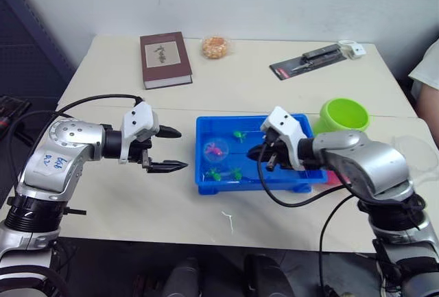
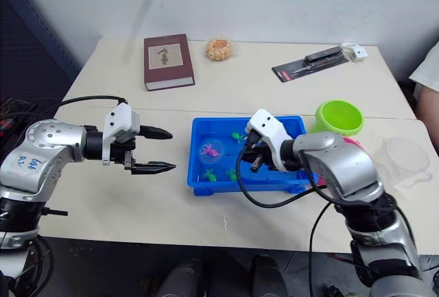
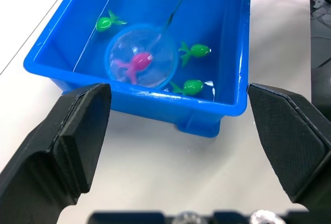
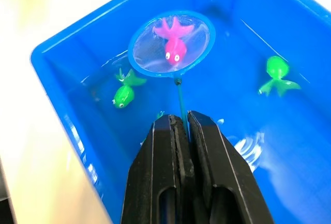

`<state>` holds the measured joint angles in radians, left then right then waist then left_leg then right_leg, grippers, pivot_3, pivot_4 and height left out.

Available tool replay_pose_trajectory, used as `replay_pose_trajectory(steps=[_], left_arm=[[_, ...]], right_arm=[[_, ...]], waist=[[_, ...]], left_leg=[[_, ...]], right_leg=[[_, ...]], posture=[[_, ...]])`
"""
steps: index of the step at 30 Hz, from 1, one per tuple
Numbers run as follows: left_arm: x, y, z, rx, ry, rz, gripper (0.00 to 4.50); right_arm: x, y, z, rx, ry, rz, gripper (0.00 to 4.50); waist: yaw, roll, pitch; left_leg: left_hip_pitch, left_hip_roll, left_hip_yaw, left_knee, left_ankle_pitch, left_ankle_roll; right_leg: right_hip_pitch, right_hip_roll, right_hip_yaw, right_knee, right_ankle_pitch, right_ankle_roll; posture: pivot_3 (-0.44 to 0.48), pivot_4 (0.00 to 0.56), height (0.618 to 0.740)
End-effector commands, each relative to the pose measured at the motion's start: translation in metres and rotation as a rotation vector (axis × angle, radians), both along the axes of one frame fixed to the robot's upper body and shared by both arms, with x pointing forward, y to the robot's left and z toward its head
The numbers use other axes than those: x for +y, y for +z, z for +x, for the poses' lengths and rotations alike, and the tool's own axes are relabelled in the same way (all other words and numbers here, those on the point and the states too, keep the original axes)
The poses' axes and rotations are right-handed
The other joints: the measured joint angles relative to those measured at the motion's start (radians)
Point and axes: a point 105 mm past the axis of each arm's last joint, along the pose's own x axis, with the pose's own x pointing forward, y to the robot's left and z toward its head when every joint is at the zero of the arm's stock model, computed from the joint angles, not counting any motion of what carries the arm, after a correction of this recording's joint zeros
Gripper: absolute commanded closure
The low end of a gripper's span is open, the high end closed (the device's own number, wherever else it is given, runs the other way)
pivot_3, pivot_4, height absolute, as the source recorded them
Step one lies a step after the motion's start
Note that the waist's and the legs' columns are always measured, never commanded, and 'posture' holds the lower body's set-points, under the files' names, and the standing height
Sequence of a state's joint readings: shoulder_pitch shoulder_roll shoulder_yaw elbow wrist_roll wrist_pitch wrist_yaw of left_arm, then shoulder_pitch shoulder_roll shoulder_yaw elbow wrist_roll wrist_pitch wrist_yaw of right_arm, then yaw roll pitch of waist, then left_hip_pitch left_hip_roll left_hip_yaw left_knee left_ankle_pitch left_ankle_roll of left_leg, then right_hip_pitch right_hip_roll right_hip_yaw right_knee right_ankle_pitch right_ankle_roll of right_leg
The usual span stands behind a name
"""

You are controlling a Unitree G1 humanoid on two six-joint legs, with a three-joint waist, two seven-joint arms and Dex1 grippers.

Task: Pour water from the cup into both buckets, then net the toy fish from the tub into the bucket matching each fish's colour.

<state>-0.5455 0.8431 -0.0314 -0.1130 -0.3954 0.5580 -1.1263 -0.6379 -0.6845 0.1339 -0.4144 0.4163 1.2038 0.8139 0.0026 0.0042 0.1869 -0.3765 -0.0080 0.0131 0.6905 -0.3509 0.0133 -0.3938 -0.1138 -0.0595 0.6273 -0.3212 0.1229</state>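
Over the blue tub (image 1: 206,182), at the worktop's (image 1: 274,84) centre, the right gripper (image 4: 182,125) is held clenched on the net's (image 4: 171,43) thin handle, its hoop lowered around a pink fish (image 4: 173,45). Three green fish (image 3: 195,50) are left in the water. At the tub's 9 o'clock, the left gripper (image 1: 171,149) is held released above the worktop. At the tub's 2 o'clock, the green bucket (image 1: 343,114) is seen.

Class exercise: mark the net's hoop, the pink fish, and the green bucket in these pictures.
net (image 4: 150,67), right wrist view, on the light blue hoop's rim.
pink fish (image 4: 173,42), right wrist view, on its body.
green bucket (image 1: 344,114), left eye view, on its inner wall.
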Motion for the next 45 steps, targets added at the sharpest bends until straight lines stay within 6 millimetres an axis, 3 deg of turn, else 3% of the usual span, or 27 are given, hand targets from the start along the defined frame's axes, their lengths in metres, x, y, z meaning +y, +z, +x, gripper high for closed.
replay_pose_trajectory(steps=[1, 8, 12, 18, 20, 23, 28, 32, 38, 45], left_arm=[[-0.006, 0.021, -0.002, -0.063, -0.045, -0.100, 0.01], [-0.022, 0.022, -0.007, -0.047, -0.111, -0.226, 0.01], [-0.039, 0.022, -0.006, -0.010, -0.188, -0.271, 0.01], [-0.055, 0.028, 0.002, -0.007, -0.233, -0.318, 0.01], [-0.057, 0.029, 0.004, -0.012, -0.240, -0.326, 0.01], [-0.064, 0.026, 0.007, -0.011, -0.254, -0.351, 0.01], [-0.071, 0.020, 0.007, -0.003, -0.276, -0.365, 0.01], [-0.073, 0.023, 0.007, 0.000, -0.292, -0.394, 0.01], [-0.071, 0.023, 0.009, -0.002, -0.287, -0.387, 0.01], [-0.070, 0.021, 0.007, -0.001, -0.282, -0.380, 0.01]], right_arm=[[-0.018, 0.017, -0.014, -0.037, -0.008, 0.047, 4.50], [-0.056, 0.025, -0.037, -0.072, -0.087, 0.102, 4.50], [-0.101, 0.054, -0.052, -0.125, -0.225, 0.109, 4.50], [-0.156, 0.071, -0.076, -0.168, -0.433, 0.082, 4.50], [-0.168, 0.072, -0.082, -0.174, -0.481, 0.077, 4.50], [-0.203, 0.062, -0.100, -0.180, -0.604, -0.002, 4.50], [-0.238, 0.040, -0.114, -0.224, -0.776, -0.040, 4.50], [-0.244, 0.022, -0.120, -0.251, -0.776, -0.153, 4.50], [-0.238, 0.013, -0.107, -0.470, -0.719, -0.310, 4.50], [-0.236, 0.016, -0.099, -0.690, -0.623, -0.531, 4.50]], waist=[[0.003, 0.000, 0.000], [0.001, 0.000, 0.000], [0.003, 0.000, 0.000], [0.024, 0.000, 0.000], [0.024, 0.000, 0.000], [0.028, -0.001, 0.000], [0.024, -0.001, 0.000], [0.018, -0.001, 0.000], [0.018, -0.001, -0.001], [0.022, -0.001, -0.001]], left_leg=[[0.000, 0.000, 0.000, 0.000, 0.000, 0.000], [-0.001, 0.000, 0.000, 0.000, 0.000, 0.000], [0.000, 0.000, 0.001, 0.000, 0.000, 0.001], [0.000, 0.000, 0.001, 0.000, 0.000, 0.001], [0.000, -0.001, 0.001, 0.000, 0.000, 0.001], [0.001, 0.000, 0.001, 0.000, 0.000, 0.001], [0.001, -0.001, 0.002, 0.000, 0.000, 0.001], [0.004, -0.001, 0.005, -0.001, 0.000, 0.001], [0.007, 0.000, 0.008, -0.002, 0.001, 0.001], [0.007, -0.001, 0.009, -0.002, 0.001, 0.001]], right_leg=[[0.000, 0.000, 0.000, 0.000, 0.000, 0.000], [0.000, 0.000, 0.000, 0.000, 0.000, 0.000], [0.000, 0.000, 0.000, 0.000, 0.000, 0.000], [0.002, 0.000, 0.000, 0.000, 0.000, 0.000], [0.002, 0.000, 0.000, 0.000, 0.000, 0.000], [0.002, 0.001, 0.000, 0.000, 0.000, 0.000], [0.002, 0.000, 0.001, 0.000, 0.001, 0.001], [0.002, 0.001, 0.005, 0.001, 0.001, 0.002], [0.002, 0.002, 0.009, 0.001, 0.001, 0.002], [0.002, 0.002, 0.009, 0.001, 0.001, 0.002]], posture=[[0.000, 0.150, 0.738], [0.000, 0.150, 0.738], [0.000, 0.150, 0.738], [0.000, 0.150, 0.738], [0.000, 0.150, 0.738], [0.000, 0.150, 0.738], [0.000, 0.150, 0.738], [0.000, 0.150, 0.738], [0.000, 0.150, 0.738], [0.000, 0.150, 0.738]])
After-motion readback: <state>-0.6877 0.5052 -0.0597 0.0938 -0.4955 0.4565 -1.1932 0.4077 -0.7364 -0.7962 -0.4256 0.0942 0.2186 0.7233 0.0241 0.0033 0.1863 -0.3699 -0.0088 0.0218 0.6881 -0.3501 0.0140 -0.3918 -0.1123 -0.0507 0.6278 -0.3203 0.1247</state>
